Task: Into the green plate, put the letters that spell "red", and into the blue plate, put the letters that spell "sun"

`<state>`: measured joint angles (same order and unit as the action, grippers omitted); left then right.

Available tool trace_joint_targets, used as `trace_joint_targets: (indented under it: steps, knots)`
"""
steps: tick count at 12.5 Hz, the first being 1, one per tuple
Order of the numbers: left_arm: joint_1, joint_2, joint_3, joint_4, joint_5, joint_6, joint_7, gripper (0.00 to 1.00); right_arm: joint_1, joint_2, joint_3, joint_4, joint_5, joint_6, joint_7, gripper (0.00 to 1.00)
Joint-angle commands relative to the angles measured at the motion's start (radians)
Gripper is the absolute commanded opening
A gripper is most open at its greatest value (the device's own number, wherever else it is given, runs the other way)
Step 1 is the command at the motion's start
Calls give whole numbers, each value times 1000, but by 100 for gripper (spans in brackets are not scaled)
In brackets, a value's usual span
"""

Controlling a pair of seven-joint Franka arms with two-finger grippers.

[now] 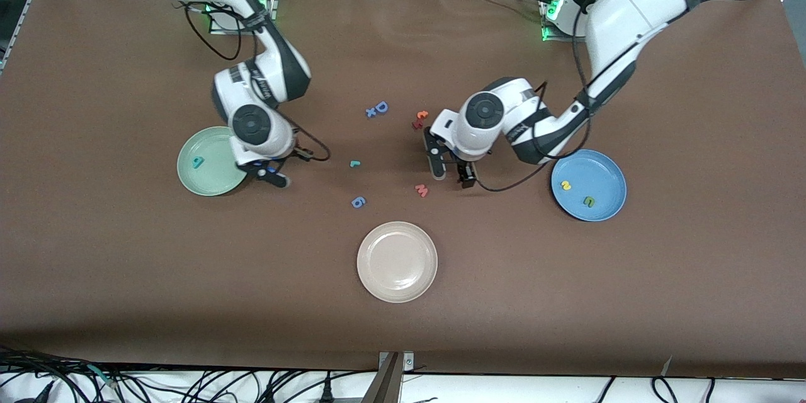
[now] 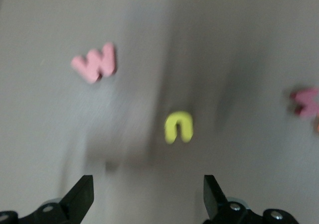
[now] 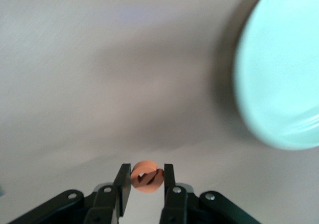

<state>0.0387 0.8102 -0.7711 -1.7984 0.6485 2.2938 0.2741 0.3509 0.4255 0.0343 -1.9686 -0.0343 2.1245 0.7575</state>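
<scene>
My right gripper (image 1: 274, 176) hangs just beside the green plate (image 1: 211, 160), shut on the orange "e" (image 3: 145, 182), which is pinched between its fingers (image 3: 122, 179). The plate (image 3: 279, 74) has a teal "d" (image 1: 198, 162) in it. A teal "r" (image 1: 355, 164) lies on the table between the two grippers. My left gripper (image 1: 451, 176) stands open low over the table, with the yellow "u" (image 2: 178, 126) lying just ahead of its fingertips (image 2: 85, 186). The blue plate (image 1: 598, 167) holds a yellow "s" (image 1: 565, 186) and an olive "n" (image 1: 589, 201).
A pink "w" (image 1: 421, 190) lies close by the left gripper, and a red and orange pair (image 1: 420, 119) farther from the camera. A blue "D" (image 1: 380, 108), a blue "6" shape (image 1: 358, 202) and a cream plate (image 1: 397, 261) sit mid-table.
</scene>
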Motion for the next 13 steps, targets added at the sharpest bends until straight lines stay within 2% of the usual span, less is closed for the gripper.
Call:
trace_joint_targets:
  steps: [1,4,8,9,11,12,13]
  knots:
    - [-85,43,29,86,-4,-5,-67,93,-6,-22,-117,-10,8,-46,-238,26]
    - [-100,47,32,94,14,-5,-67,93,-7,-19,-224,-44,11,-44,-447,27]
    - [-149,57,65,93,16,-5,-72,92,-52,2,-237,-87,28,-38,-566,30]
    - [-172,57,81,93,16,-5,-72,91,-62,10,-237,-87,30,-37,-582,35]
    - [-181,57,91,93,16,-5,-72,89,-62,9,-237,-85,30,-35,-587,84]
    - [-183,57,93,91,16,-5,-70,85,-62,3,-237,-82,31,-38,-584,99]
    - [-183,57,96,91,29,-5,-61,72,-62,-7,-232,-78,42,-44,-575,99]
